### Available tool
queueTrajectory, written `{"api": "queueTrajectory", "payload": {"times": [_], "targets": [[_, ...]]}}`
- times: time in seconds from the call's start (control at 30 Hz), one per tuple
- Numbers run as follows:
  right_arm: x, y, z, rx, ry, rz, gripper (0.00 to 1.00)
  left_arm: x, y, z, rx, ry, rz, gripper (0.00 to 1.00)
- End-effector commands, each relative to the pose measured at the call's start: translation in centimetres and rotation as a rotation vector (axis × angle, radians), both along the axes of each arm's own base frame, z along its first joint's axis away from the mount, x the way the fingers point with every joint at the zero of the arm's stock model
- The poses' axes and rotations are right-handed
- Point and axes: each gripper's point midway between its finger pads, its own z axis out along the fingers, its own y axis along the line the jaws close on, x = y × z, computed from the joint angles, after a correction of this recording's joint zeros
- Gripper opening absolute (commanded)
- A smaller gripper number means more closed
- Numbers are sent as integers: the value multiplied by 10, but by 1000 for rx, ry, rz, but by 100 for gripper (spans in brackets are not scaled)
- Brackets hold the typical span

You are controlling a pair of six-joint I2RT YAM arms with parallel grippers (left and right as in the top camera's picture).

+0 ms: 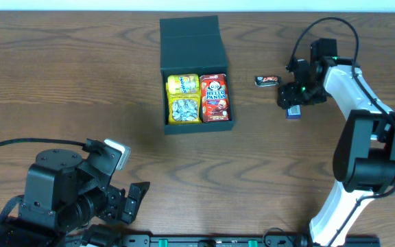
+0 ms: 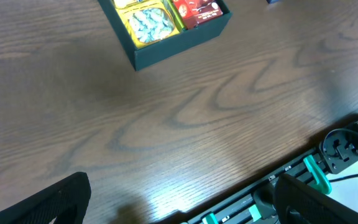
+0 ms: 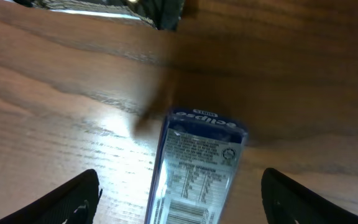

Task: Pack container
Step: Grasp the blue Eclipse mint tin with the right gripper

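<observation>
Pickup step, Eclipse mints pack (image 3: 197, 168).
We see right fingers (image 3: 73, 199) spread wide astride it, gripping nothing; left fingers (image 2: 55, 202) open, empty; container (image 1: 190, 41) lid-up on desk (image 1: 81, 89). Next probably: close, lift.

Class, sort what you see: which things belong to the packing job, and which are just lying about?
Job: container, Hello Panda box, upper yellow pack, lower yellow pack, Eclipse pack, dark snack bar.
Lying about: black cable, teal clamps.

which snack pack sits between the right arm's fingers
The blue Eclipse pack, flat on the table between the open right fingers. The small dark packet lies apart, and the rest sit inside the container.
</observation>
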Motion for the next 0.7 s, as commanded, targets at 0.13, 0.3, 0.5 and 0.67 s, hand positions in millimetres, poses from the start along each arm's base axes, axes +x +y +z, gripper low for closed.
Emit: {"api": "queueTrajectory", "payload": {"times": [0.13, 0.3, 0.5, 0.67], "targets": [[4, -3, -11, 1, -26, -94, 75, -1, 0, 1, 5, -10, -15, 95], [8, -3, -14, 2, -48, -100, 74, -1, 0, 1, 5, -10, -15, 95], [9, -5, -14, -6, -56, -101, 71, -1, 0, 1, 5, -10, -15, 95], [7, -5, -19, -9, -41, -102, 69, -1, 0, 1, 5, -10, -15, 95]]}}
